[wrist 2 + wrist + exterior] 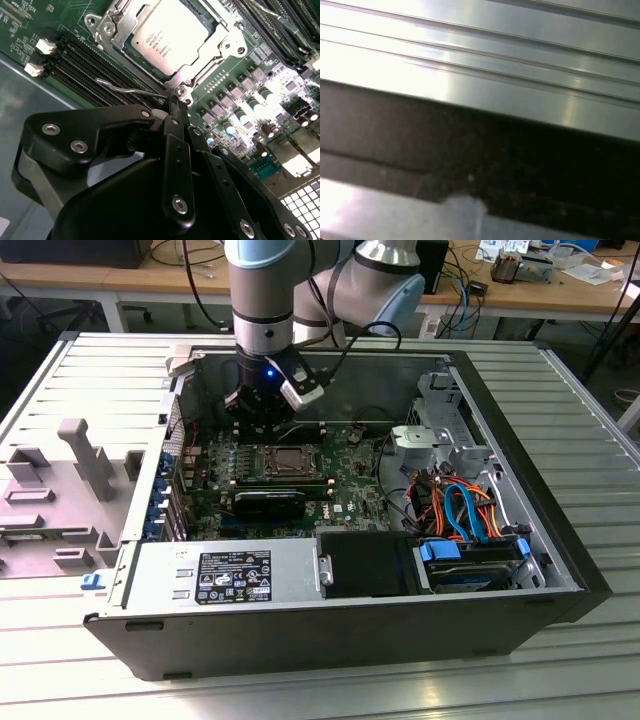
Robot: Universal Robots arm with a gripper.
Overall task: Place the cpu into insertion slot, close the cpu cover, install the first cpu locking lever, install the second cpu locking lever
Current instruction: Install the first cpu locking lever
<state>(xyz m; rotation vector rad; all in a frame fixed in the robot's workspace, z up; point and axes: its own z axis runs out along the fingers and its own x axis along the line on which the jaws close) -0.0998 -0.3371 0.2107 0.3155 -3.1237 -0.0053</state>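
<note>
The cpu (170, 35) lies flat in the insertion slot (288, 461) on the green board, silver top up. The cpu cover (222, 47), a silver frame, lies down around it. A thin wire locking lever (125, 90) runs along one side of the socket and stands a little off the board. My gripper (176, 102) is shut, its black fingers together, with the tips at the socket corner where that lever ends. I cannot tell whether they touch it. In the exterior view the gripper (262, 420) hangs just behind the socket, inside the open computer case.
Black memory slots (80, 65) run beside the lever. A long black card (270, 505) lies in front of the socket, with the power supply (225, 575) nearer the case front. Blue and orange cables (465, 508) fill the exterior view's right. A grey fixture (85, 455) stands outside the case.
</note>
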